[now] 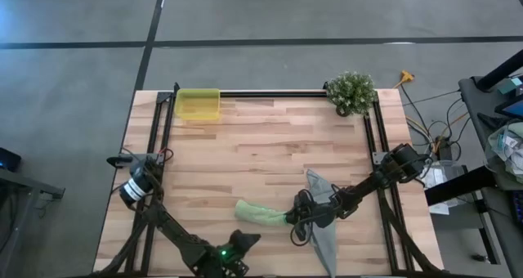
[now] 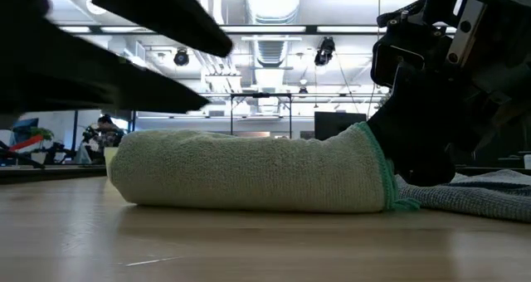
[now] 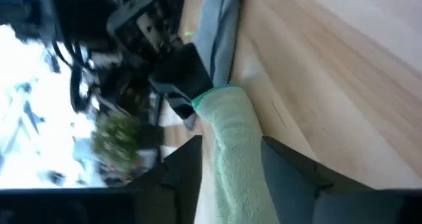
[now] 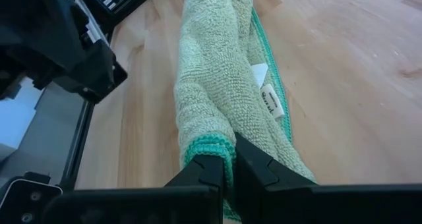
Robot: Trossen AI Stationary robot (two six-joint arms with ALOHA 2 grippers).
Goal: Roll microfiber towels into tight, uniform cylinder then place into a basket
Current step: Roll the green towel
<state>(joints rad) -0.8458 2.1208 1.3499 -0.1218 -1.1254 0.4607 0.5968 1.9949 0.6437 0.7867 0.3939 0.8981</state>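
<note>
The light green microfiber towel [image 1: 260, 215] lies rolled up on its side near the table's front edge, with its white tag [image 4: 270, 95] showing. My right gripper [image 1: 292, 221] is shut on the roll's right end. The grey-blue towel [image 1: 323, 225] lies crumpled under my right arm. My left gripper [image 1: 249, 239] is open on the near side of the roll's left half. Its fingers [image 3: 188, 171] frame the roll [image 3: 234, 151] in the left wrist view and hang above it in the low view. The yellow basket [image 1: 198, 104] stands at the far left. My right gripper pinches the green roll's right end [image 4: 210, 145], at its darker green hem, between its two fingers [image 4: 257, 171]. The fingers slant down from the table's right and lie along the roll. The roll [image 2: 249, 170] lies level on the table.
A potted plant [image 1: 351, 91] stands at the far right corner. Black rails [image 1: 270, 92] run along the far, left and right sides of the wooden table. Bare wood lies between the roll and the basket.
</note>
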